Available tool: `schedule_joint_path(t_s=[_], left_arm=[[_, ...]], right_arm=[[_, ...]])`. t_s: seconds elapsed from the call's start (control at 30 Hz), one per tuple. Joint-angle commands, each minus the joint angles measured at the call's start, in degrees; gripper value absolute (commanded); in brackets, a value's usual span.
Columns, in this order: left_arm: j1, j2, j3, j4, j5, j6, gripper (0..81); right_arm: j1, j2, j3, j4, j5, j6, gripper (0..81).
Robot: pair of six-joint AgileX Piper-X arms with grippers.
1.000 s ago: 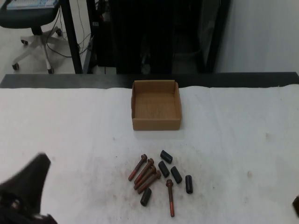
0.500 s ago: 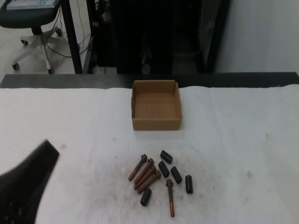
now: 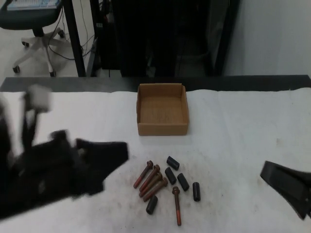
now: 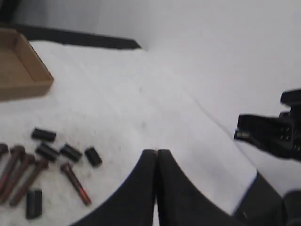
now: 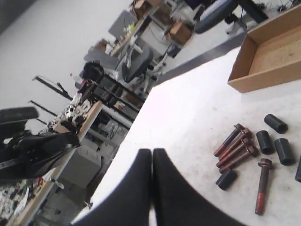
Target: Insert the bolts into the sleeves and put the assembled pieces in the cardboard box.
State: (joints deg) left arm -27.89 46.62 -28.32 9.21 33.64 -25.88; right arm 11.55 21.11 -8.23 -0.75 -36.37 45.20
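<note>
Left gripper (image 4: 156, 157), right gripper (image 5: 152, 155) closed, empty; office chair (image 3: 30, 15) far behind cardboard box (image 3: 162, 129)

The bench (image 3: 58, 83) is covered with a white cloth (image 3: 243, 141), on which some dark marks are seen near the front. An open cardboard box (image 3: 162, 129) is placed toward the far side. Nearer, four bolts (image 3: 151, 179) are laid close together side by side, and a fifth bolt (image 3: 177, 206) is laid just beside them. Five black sleeves (image 3: 183, 181) are scattered around the bolts, lying flat.
</note>
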Motion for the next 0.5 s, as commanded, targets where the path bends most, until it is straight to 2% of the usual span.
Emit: schedule_joint_path(t_s=[0.0,0.13,0.23,0.33,0.47], left_arm=[[0.6,12.7,-8.6,9.3,7.3,3.6,0.3],[1.6,26.4,-20.8,21.1,10.0,11.6,0.3],[2.3,32.4,-26.6,24.5,12.0,11.7,0.3],[3.0,35.1,-28.9,24.2,20.4,11.7,0.3],[3.1,35.5,-28.9,23.1,28.5,11.7,0.3]], right_arm=[[-0.2,11.1,-7.5,4.6,-5.1,-6.2,0.8],[-0.2,25.1,-16.7,12.9,-7.5,-17.6,0.8],[-0.9,34.4,-21.8,18.2,-6.9,-24.3,0.8],[-2.4,40.9,-24.8,18.2,-9.4,-24.1,0.8],[-5.4,44.8,-25.8,11.5,-20.6,-24.2,0.8]])
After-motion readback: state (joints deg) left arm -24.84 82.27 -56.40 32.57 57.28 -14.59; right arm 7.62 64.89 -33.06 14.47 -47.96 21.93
